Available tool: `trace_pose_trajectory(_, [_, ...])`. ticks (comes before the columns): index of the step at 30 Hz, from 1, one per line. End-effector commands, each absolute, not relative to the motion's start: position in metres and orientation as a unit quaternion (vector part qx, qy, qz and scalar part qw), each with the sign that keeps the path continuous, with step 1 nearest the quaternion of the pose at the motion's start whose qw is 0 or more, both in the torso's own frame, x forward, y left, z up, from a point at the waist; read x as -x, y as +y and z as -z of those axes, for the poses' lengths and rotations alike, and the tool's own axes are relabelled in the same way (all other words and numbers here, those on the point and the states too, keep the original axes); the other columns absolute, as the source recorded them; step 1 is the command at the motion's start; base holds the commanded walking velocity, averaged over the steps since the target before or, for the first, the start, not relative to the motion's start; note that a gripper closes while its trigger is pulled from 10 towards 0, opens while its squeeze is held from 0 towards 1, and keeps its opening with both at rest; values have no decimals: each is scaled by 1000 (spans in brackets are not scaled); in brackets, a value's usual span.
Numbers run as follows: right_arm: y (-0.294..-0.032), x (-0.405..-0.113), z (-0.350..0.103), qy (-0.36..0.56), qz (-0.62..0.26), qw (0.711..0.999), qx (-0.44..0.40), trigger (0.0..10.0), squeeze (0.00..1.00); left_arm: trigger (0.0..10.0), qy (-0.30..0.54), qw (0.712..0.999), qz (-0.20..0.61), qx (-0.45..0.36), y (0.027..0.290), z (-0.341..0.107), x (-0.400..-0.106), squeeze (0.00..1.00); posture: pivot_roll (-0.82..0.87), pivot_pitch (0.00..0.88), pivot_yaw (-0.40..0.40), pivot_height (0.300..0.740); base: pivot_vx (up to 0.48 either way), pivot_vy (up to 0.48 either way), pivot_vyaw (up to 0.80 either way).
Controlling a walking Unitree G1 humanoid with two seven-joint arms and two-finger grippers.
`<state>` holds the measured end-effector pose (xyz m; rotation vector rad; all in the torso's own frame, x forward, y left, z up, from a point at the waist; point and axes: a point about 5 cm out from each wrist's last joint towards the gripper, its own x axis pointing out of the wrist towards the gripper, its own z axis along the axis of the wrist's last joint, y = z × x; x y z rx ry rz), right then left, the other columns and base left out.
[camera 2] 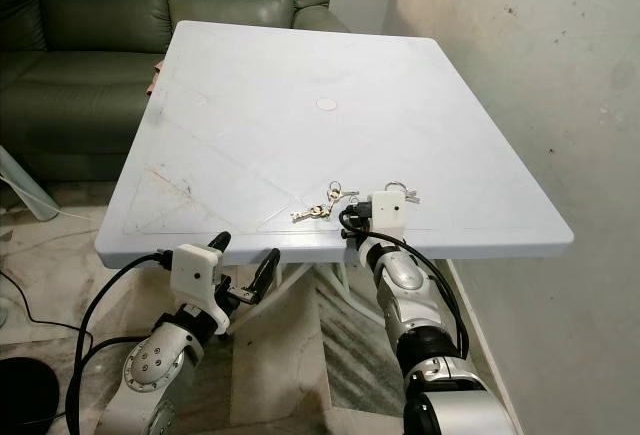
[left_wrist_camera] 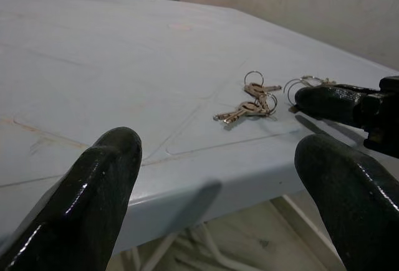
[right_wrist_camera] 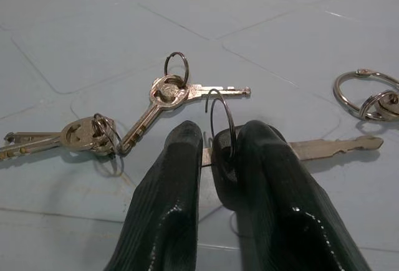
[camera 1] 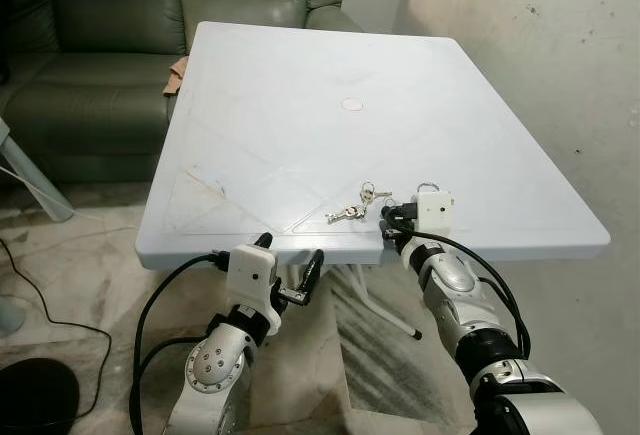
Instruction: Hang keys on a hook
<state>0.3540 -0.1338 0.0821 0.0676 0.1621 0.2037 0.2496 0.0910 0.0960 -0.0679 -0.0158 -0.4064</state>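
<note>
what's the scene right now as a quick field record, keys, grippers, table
surface: white plastic table, green sofa behind it
keys: loose bunch flat near the front edge, another ring beside it
right gripper: on the table, jaws partly open around a key by its ring
left gripper: jaws open, below the front edge, holding nothing
hook: none seen

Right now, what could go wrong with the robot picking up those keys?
1. The right end effector is partly open around just one key at its ring; a thin hold there might slip.
2. Other key bunches lie close and could snag.
3. They sit near the table edge and might get knocked off.
</note>
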Motion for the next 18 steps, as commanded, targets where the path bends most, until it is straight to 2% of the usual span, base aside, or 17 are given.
trace_pose_trajectory(1, [-137,-357,-85,75,-95,992,-30,10000,0,10000,-9,979,199,34,90,-98,-248,0,135,107,-102,740,0,0,0])
trace_pose_trajectory(5, [-137,-357,-86,73,-96,992,-31,10000,0,10000,-9,980,198,34,90,-98,-248,0,135,108,-102,740,0,0,0])
trace_pose_trajectory(6, [-137,-358,-87,71,-95,992,-32,7725,0,10000,-9,980,198,34,90,-98,-247,0,135,111,-102,740,0,0,0])
trace_pose_trajectory(7, [-137,-358,-87,71,-94,993,-33,7725,0,10000,-9,980,198,34,90,-98,-247,0,135,111,-102,740,0,0,0])
trace_pose_trajectory(8, [-136,-358,-87,70,-93,993,-33,6000,0,10000,-8,980,198,34,90,-98,-248,0,136,111,-102,740,0,0,0])
trace_pose_trajectory(10, [-136,-358,-88,68,-93,993,-36,0,0,10000,-8,980,198,33,90,-98,-248,0,137,112,-102,740,0,0,0])
trace_pose_trajectory(14, [-136,-359,-88,68,-92,993,-34,0,0,10000,-9,980,197,33,90,-98,-248,0,138,113,-102,740,0,0,0])
trace_pose_trajectory(15, [-136,-359,-88,68,-93,993,-34,627,0,10000,-9,980,196,33,91,-98,-248,0,139,113,-103,740,0,0,0])
trace_pose_trajectory(18, [-136,-359,-88,69,-93,993,-33,706,0,10000,-9,980,195,33,91,-98,-248,0,141,114,-103,740,0,0,0])
